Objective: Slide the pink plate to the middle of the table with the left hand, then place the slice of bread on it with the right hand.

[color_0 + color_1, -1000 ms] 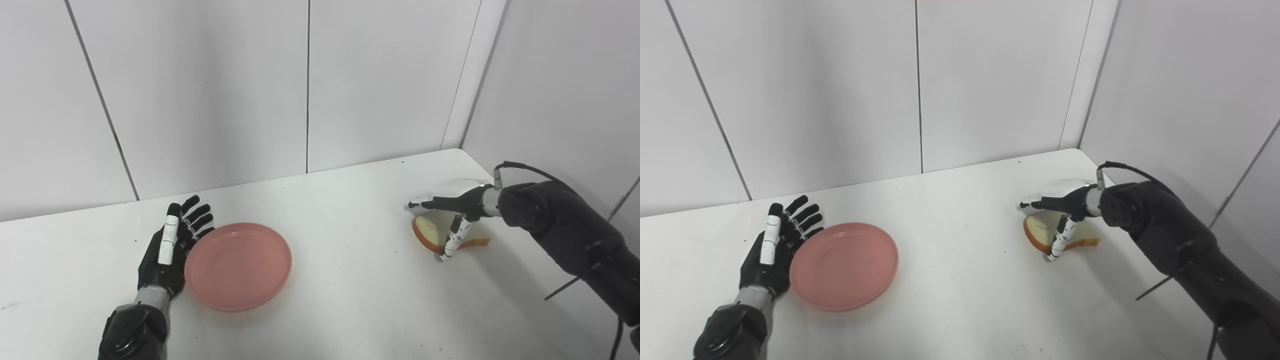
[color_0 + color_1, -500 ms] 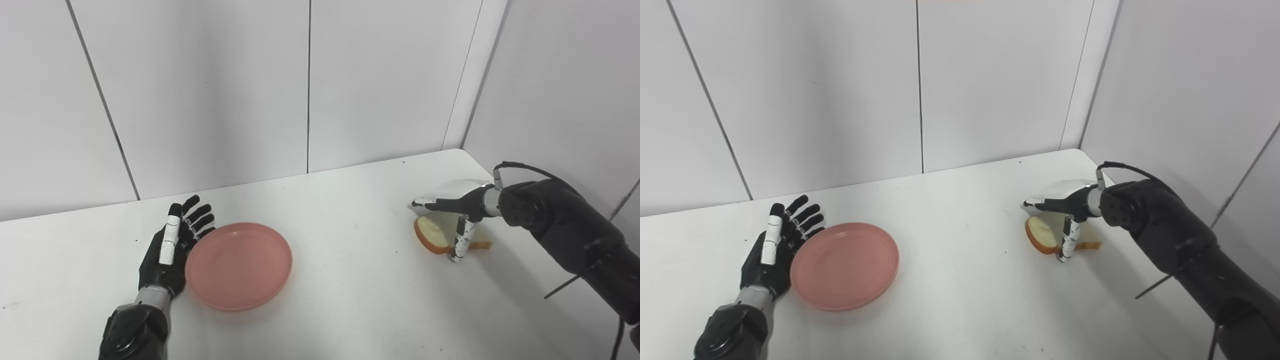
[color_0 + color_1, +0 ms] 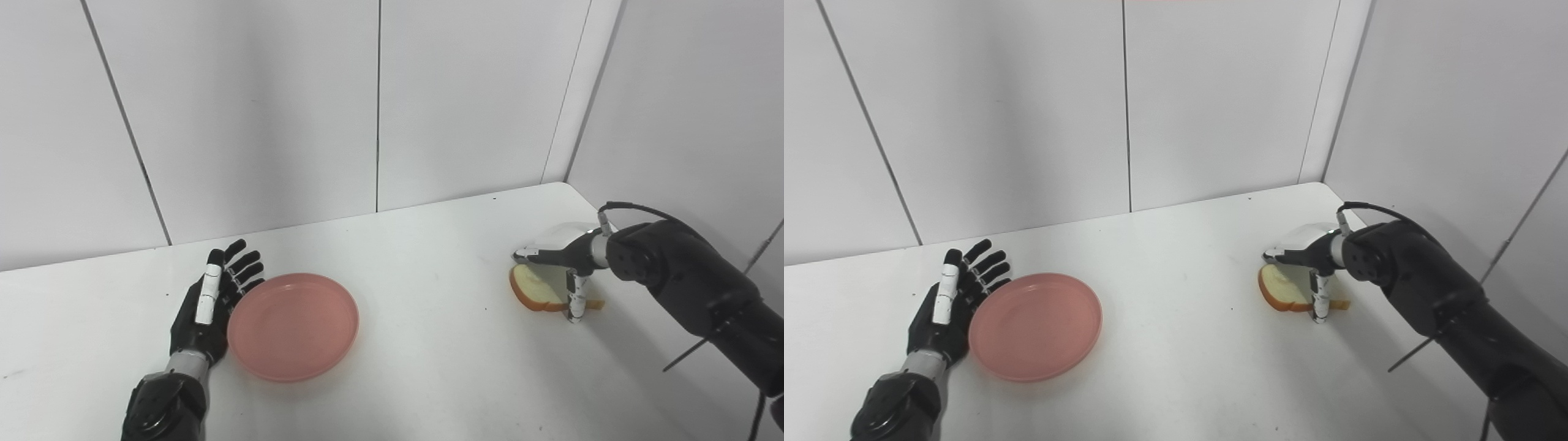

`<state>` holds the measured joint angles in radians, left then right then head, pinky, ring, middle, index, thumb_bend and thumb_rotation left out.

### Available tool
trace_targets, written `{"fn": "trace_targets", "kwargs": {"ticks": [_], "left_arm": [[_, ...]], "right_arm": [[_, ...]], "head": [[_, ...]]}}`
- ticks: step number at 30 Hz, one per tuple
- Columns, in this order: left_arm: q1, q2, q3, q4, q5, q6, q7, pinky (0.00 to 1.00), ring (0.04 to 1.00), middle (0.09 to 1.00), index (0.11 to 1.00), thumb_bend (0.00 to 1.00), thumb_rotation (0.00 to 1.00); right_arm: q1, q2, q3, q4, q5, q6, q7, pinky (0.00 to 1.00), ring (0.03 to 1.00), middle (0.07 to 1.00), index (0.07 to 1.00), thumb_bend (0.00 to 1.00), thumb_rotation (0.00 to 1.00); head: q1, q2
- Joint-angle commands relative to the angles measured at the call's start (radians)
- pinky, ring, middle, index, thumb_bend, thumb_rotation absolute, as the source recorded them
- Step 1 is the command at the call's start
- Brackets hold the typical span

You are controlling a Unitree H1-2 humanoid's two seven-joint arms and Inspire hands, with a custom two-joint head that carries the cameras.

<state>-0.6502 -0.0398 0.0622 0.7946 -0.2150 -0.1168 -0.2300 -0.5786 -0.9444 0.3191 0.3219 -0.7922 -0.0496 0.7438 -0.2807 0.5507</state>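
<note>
Far left: left hand (image 3: 207,306) upright on its edge on table (image 3: 429,343), fingers spread apart, holding nothing, palm touching left rim of pink plate (image 3: 293,326). Looks set for a push, w/ plate sitting left of centre, so probably some slide left to do.

Plate itself: shallow, low rim, nothing in it. Likely rigid plastic, light, smooth-bottomed. Should glide easy on the white top w/ a sideways nudge at the rim, no lift needed. Risk, as a guess: spins or skids off line if pushed off-centre.

Middle of table: bare, no obstacles btwn plate and bread.

Right side, near the corner wall: slice of bread (image 3: 538,289) lying on table, brown crust round the near edge, pale crumb on top. Right hand (image 3: 560,263) hovering over it, fingers stretched across the top, thumb (image 3: 574,298) pointing down at the near-right edge, touching or just beside crust. Not closed on it yet, by the look; can't tell if any real contact under the palm.

Handling call on the bread: v. light, soft, squashy, prob. bends if lifted from one corner. Best taken across opposite crust edges, gentle pinch, crust being the firmer bit. Too much squeeze = dents or tears.
</note>
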Motion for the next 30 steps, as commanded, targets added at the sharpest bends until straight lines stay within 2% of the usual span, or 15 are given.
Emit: {"fn": "trace_targets", "kwargs": {"ticks": [1,7,11,15,17,19,22,27,28,30], "left_arm": [[0.053,0.001,-0.005,0.047,0.004,0.070,-0.001,0.77,0.816,0.795,0.824,0.94,0.79],[0.053,0.002,-0.004,0.049,0.003,0.073,-0.010,0.78,0.822,0.798,0.830,0.95,0.79],[0.052,0.004,-0.007,0.051,0.005,0.072,-0.022,0.78,0.823,0.797,0.833,0.94,0.80],[0.051,0.006,-0.011,0.055,0.010,0.071,-0.027,0.78,0.825,0.808,0.845,0.93,0.82],[0.052,0.007,-0.009,0.052,0.008,0.075,-0.027,0.78,0.825,0.810,0.845,0.93,0.82],[0.052,0.007,-0.009,0.049,0.007,0.079,-0.027,0.78,0.823,0.806,0.845,0.93,0.81],[0.052,0.008,-0.010,0.049,0.007,0.079,-0.032,0.78,0.825,0.806,0.849,0.93,0.82],[0.054,0.007,-0.009,0.044,0.006,0.086,-0.032,0.79,0.827,0.805,0.847,0.93,0.82],[0.054,0.007,-0.009,0.043,0.006,0.086,-0.032,0.79,0.825,0.805,0.846,0.93,0.82],[0.054,0.007,-0.009,0.042,0.006,0.086,-0.033,0.79,0.824,0.804,0.844,0.93,0.82]], "right_arm": [[-0.052,-0.034,-0.001,0.018,-0.019,-0.030,-0.042,0.96,0.992,0.994,0.994,1.00,0.13],[-0.060,-0.034,0.020,0.075,-0.021,-0.057,-0.083,0.99,0.994,0.994,0.996,1.00,0.16],[-0.061,-0.020,0.015,0.139,0.000,-0.071,-0.120,0.95,0.995,0.999,0.992,1.00,0.20],[-0.042,-0.003,-0.009,0.140,0.027,-0.030,-0.156,0.85,0.937,0.944,0.934,1.00,0.21],[-0.029,0.011,-0.035,0.140,0.065,-0.014,-0.165,0.73,0.842,0.865,0.862,1.00,0.19],[-0.019,0.015,-0.034,0.133,0.063,-0.016,-0.175,0.64,0.725,0.777,0.790,0.93,0.19],[-0.009,0.016,-0.015,0.126,0.051,-0.043,-0.194,0.57,0.614,0.679,0.720,0.82,0.24],[0.022,0.033,0.003,0.139,0.028,-0.076,-0.299,0.47,0.513,0.571,0.621,0.71,0.31],[0.027,0.036,0.007,0.141,0.022,-0.078,-0.320,0.43,0.476,0.530,0.545,0.60,0.23],[0.033,0.038,0.014,0.142,0.016,-0.086,-0.351,0.39,0.437,0.483,0.498,0.53,0.18]], "head": [[0.001,0.002],[0.000,0.003],[0.000,0.003],[0.000,0.003],[0.000,0.008],[0.000,0.008],[0.002,0.009],[0.004,0.014],[0.004,0.014],[0.003,0.015]]}}
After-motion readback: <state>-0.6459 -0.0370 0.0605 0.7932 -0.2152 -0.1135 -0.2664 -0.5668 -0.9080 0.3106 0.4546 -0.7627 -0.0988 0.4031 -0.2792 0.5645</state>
